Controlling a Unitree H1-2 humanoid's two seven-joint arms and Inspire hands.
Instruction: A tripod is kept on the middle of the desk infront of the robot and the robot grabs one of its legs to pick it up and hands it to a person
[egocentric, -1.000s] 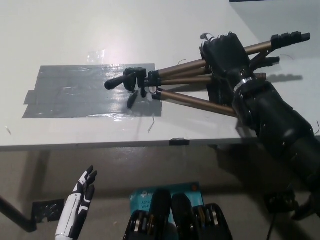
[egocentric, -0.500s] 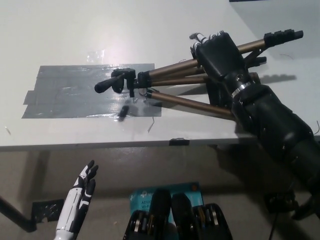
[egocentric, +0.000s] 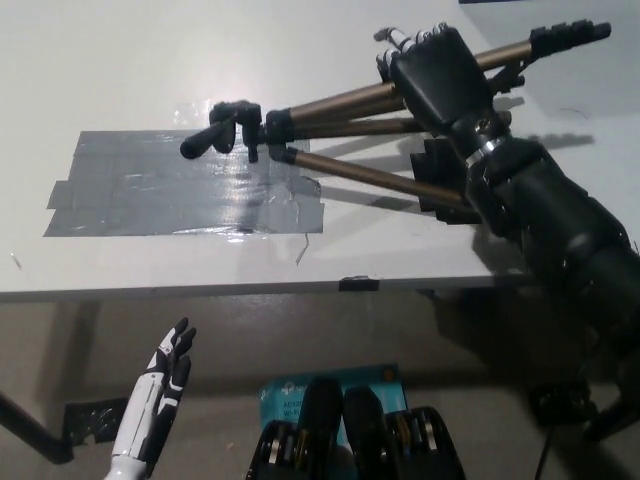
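Note:
A tripod (egocentric: 340, 130) with bronze legs and a black head hangs above the white desk (egocentric: 150, 60), its head end over the grey tape patch (egocentric: 150, 190). My black right hand (egocentric: 440, 75) is shut on the upper legs near their middle, lifting the tripod off the surface. The tripod's black head and handle (egocentric: 225, 132) point left, and its feet (egocentric: 570, 35) reach toward the top right. My white left hand (egocentric: 160, 395) rests open below the desk's front edge at the lower left.
The desk's front edge (egocentric: 250, 288) runs across the middle of the view, with a small black clip (egocentric: 358, 284) on it. A teal item (egocentric: 285, 390) lies on the floor below. A thin wire scrap (egocentric: 302, 250) lies near the tape.
My right hand has raised the tripod up and away from the desk; its head moved up and left, and its shadow now separates from it. The left hand stays put.

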